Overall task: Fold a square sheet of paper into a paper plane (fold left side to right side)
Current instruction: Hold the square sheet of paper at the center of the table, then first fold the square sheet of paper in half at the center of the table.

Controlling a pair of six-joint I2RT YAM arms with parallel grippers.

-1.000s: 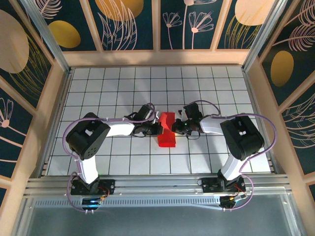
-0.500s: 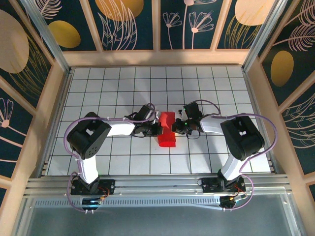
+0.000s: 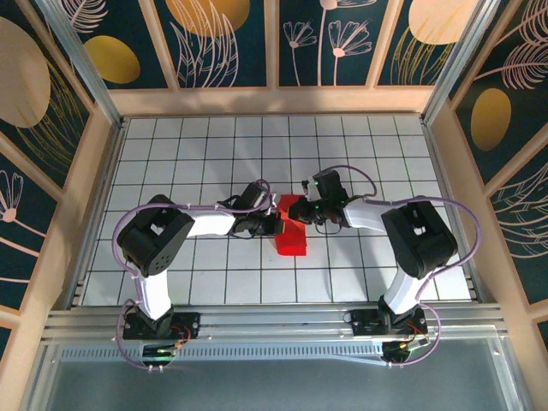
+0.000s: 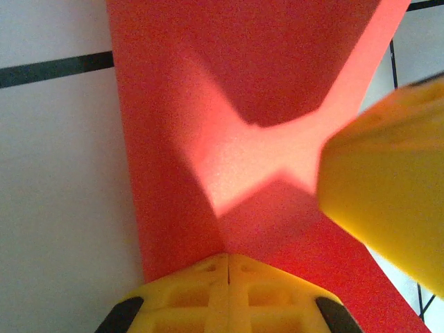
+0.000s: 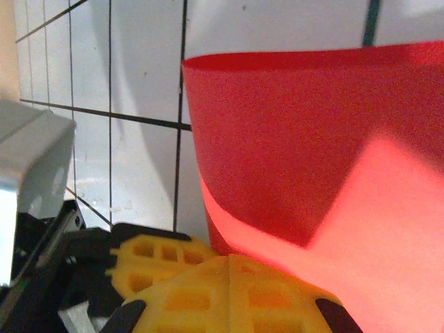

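Here the left gripper [image 4: 227, 267] and right gripper [image 5: 229, 272] — both closed tight — press the square sheet of paper [image 3: 291, 238]; an uneven push could skew the crease.

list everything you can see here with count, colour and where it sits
red paper: one, bright red, partly folded, mid-table between the arms
table: one, white tiles with dark grid lines, under everything
wall panels: several, dark teal with gold and pale plant prints, around the table
metal rail: one, silver, near edge by the arm bases
left arm, right arm: two, white and black, reaching in to the paper
left fingers: yellow, shut, tips at the paper
right fingers: yellow, shut, by the paper's curled-up part
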